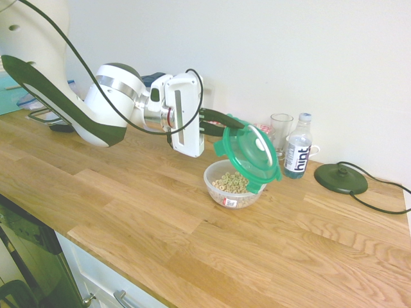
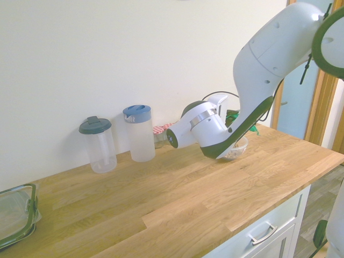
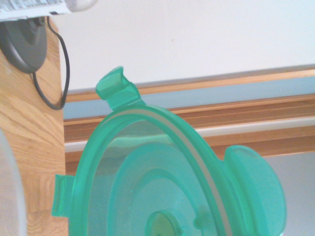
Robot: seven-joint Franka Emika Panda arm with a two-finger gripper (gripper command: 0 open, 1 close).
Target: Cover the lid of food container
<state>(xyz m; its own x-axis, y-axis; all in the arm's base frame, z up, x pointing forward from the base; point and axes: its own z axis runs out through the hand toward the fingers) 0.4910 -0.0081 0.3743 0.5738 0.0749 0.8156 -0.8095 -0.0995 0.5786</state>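
— Gripper (image 1: 217, 119) status?
— Pinching the green lid (image 1: 250, 153) by its edge; I hold it tilted, nearly upright.
— And the food container (image 1: 234, 184)?
— On the wooden counter (image 1: 128, 199), directly beneath the lid's lower rim, cereal rings inside, water bottle (image 1: 298, 147) near.

Glossy translucent plastic lid (image 1: 250, 151), clear, seemingly plastic food container (image 1: 232, 184), oiled-looking wooden worktop (image 1: 160, 212).
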